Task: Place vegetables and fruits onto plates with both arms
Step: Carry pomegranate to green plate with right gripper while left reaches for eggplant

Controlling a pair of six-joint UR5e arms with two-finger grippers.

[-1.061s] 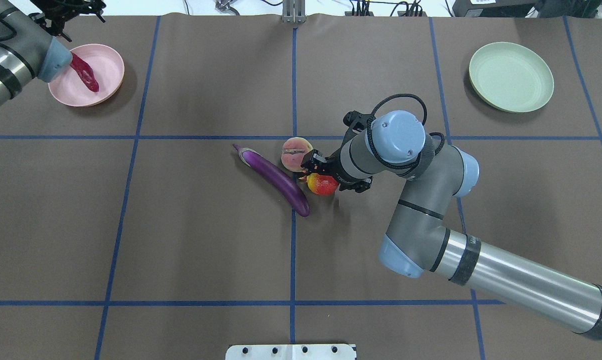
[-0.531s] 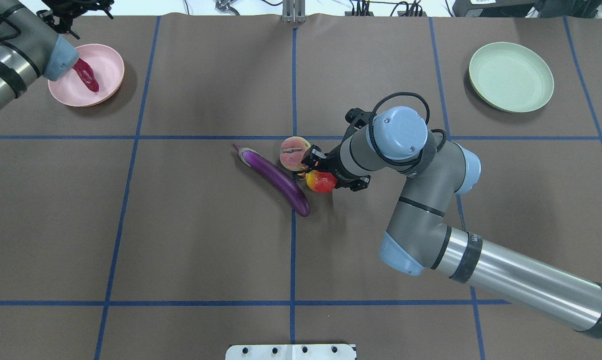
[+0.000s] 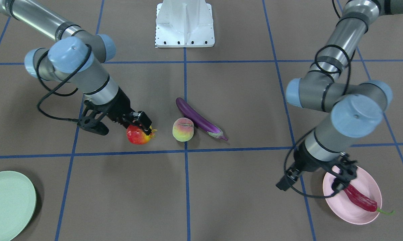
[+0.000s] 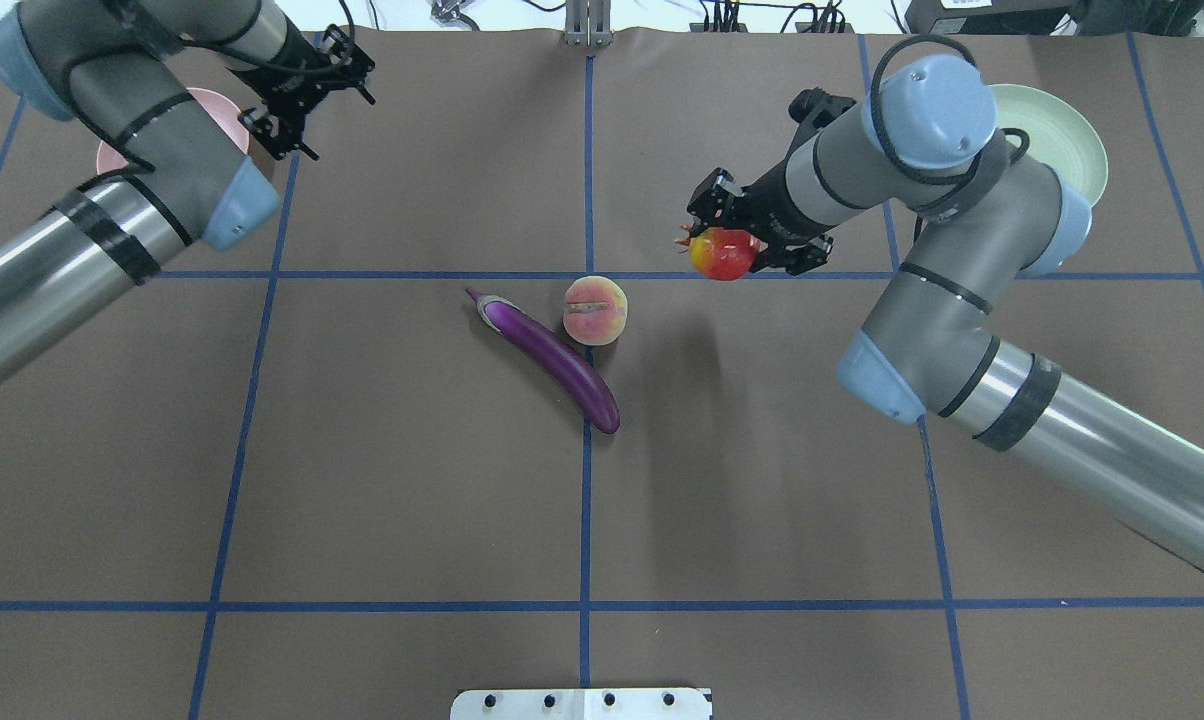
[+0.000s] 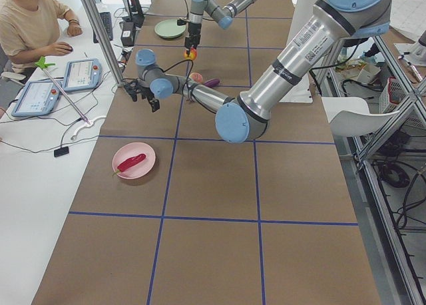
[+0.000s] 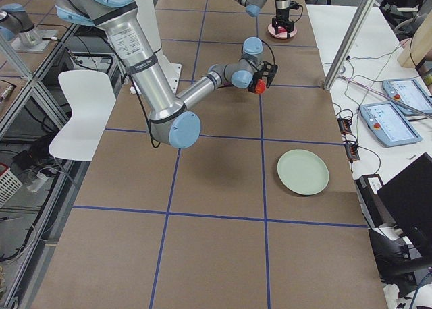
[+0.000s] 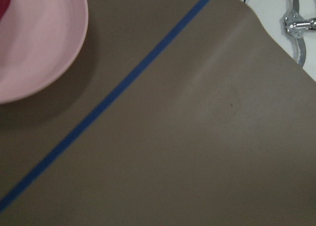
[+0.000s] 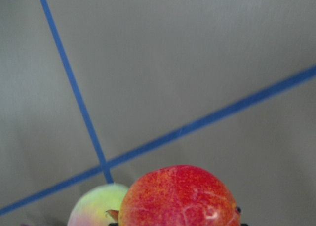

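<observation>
My right gripper (image 4: pixel 724 232) is shut on the red-orange pomegranate (image 4: pixel 722 254) and holds it above the table, right of the peach (image 4: pixel 594 311) and the purple eggplant (image 4: pixel 550 358). The right wrist view shows the pomegranate (image 8: pixel 177 196) with the peach (image 8: pixel 98 204) below it. My left gripper (image 4: pixel 310 92) is open and empty, just right of the pink plate (image 4: pixel 108 158), which my left arm mostly hides. The dark-red chili (image 5: pixel 131 162) lies in the pink plate (image 5: pixel 144 172). The mint green plate (image 4: pixel 1077 150) at the far right is empty and partly covered by my right arm.
The table is brown with blue tape lines. The white robot base (image 4: pixel 582 703) is at the near edge. A metal clamp (image 4: pixel 587 28) and cables lie along the far edge. An operator (image 5: pixel 30 25) sits with tablets beyond the table's far side.
My right gripper has lifted the pomegranate from beside the eggplant and carried it up and to the far right. My left gripper has swung from beyond the pink plate to its right.
</observation>
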